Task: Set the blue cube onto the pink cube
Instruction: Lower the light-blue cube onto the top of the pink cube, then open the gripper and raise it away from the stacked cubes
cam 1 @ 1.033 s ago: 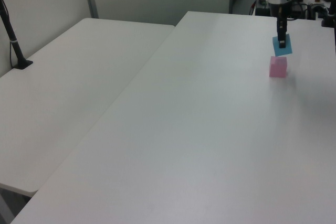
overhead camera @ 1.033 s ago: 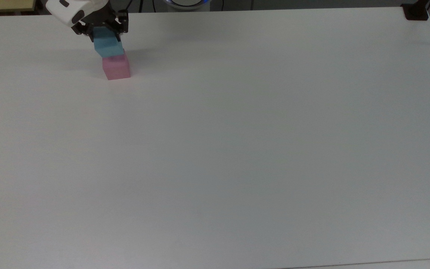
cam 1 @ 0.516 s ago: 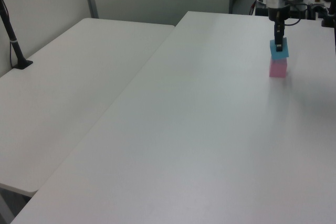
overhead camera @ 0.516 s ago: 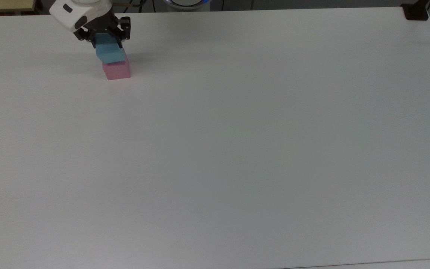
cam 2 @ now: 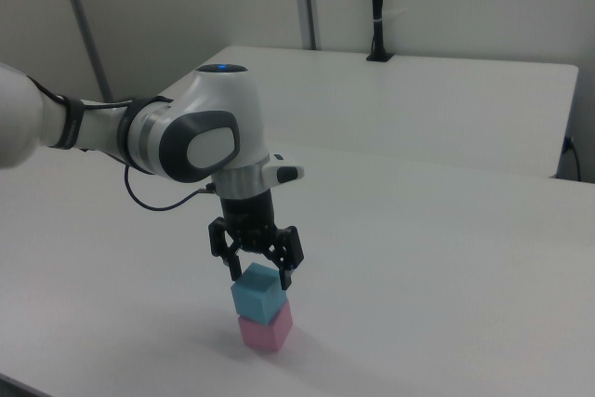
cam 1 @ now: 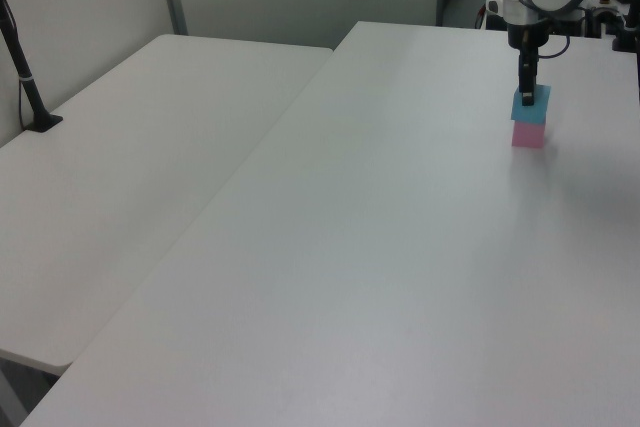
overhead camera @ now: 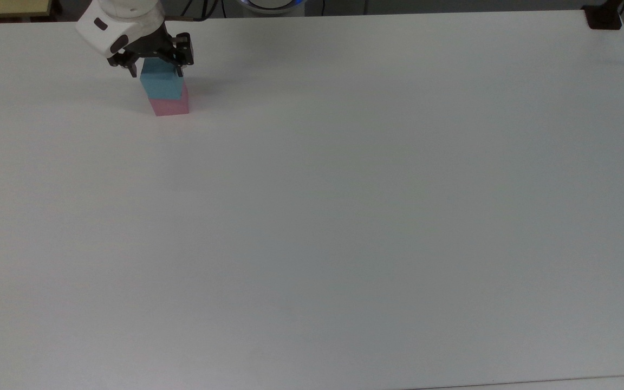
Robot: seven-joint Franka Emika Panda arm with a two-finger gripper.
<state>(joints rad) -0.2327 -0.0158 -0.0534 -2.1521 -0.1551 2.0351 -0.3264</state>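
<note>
The blue cube (overhead camera: 161, 86) rests squarely on the pink cube (overhead camera: 170, 107) near the far left corner of the white table (overhead camera: 344, 216) in the top view. My gripper (overhead camera: 157, 67) is directly over the stack, open, with one finger on each side of the blue cube's upper part. In the right view the gripper (cam 2: 259, 274) points straight down, its fingertips flanking the top of the blue cube (cam 2: 257, 293), which sits on the pink cube (cam 2: 266, 332). The left view has the blue cube (cam 1: 531, 105) on the pink cube (cam 1: 528, 136) beneath the gripper (cam 1: 526, 92).
A black clamp (overhead camera: 604, 16) sits at the table's far right corner in the top view. A second white table (cam 1: 130, 127) adjoins on the left view's left, with a black pole (cam 1: 25, 77) on it. Wide bare tabletop stretches away from the stack.
The gripper lowered the blue cube from a tilted hover onto the pink cube. The blue cube now sits level, and the fingers have spread apart from its sides.
</note>
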